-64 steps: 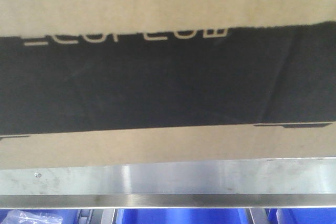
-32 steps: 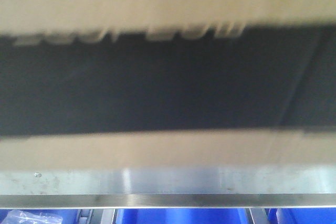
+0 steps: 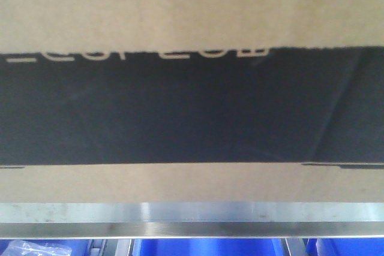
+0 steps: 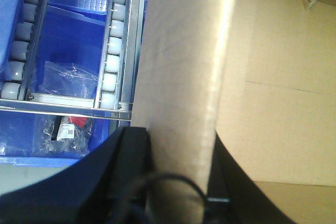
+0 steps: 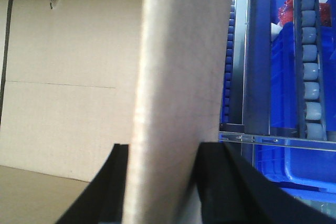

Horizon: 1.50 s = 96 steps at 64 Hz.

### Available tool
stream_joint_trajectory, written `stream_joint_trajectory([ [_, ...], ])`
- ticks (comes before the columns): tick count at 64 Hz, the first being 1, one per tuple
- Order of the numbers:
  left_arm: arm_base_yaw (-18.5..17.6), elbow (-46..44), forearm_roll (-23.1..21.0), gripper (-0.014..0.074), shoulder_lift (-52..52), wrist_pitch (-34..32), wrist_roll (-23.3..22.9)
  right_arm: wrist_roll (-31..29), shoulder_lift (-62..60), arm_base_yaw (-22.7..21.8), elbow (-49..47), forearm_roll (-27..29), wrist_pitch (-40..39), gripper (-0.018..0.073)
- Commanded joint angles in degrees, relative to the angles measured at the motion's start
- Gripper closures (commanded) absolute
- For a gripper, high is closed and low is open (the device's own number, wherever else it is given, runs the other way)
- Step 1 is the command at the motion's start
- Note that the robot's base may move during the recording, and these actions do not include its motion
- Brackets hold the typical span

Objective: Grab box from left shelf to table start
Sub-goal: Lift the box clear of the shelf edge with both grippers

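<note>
The ECOFLOW cardboard box (image 3: pixel 192 10) sits just above the shelf (image 3: pixel 192 215) and its silver front rail. We clamp one upright wall of the box in our left gripper (image 4: pixel 177 161) and another in our right gripper (image 5: pixel 164 182), with a finger pressed on each face. Blue bins (image 3: pixel 204 247) and roller tracks (image 4: pixel 111 61) lie outboard of both grippers.

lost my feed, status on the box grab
Left gripper shut on ECOFLOW box wall; right gripper likewise. Box above shelf rail, table not in view. Nothing blocking.
</note>
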Motion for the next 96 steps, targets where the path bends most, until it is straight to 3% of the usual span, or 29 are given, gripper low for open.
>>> stream_joint_trajectory([
  [1,0.07,-2.14,-1.67,0.061,-0.27,4.38,-2.15,-0.13,0.3,-0.41,-1.51,-2.59,-0.31,0.0537],
  [96,0.07,-2.14,-1.89,0.061,-0.27,4.38,-2.15,-0.13,0.3,-0.41,-1.51,-2.59,0.15,0.0537],
])
